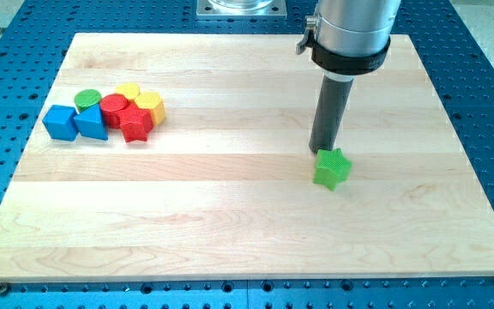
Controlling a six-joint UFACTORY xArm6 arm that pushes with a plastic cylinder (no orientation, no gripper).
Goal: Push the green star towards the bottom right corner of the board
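Wooden bench, rod down at centre-right.
Tip touches the green star's top-left edge; no jaws on this end effector.

No readable markings

Nothing written, printed or numbered can be made out on the wooden board, on any of the coloured blocks, on the arm's metal housing or on the blue perforated table around it.

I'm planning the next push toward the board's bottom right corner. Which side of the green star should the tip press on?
Press the green star on its upper-left side. My tip already sits right there, so pushing toward the view's bottom right should probably drive it cornerward.
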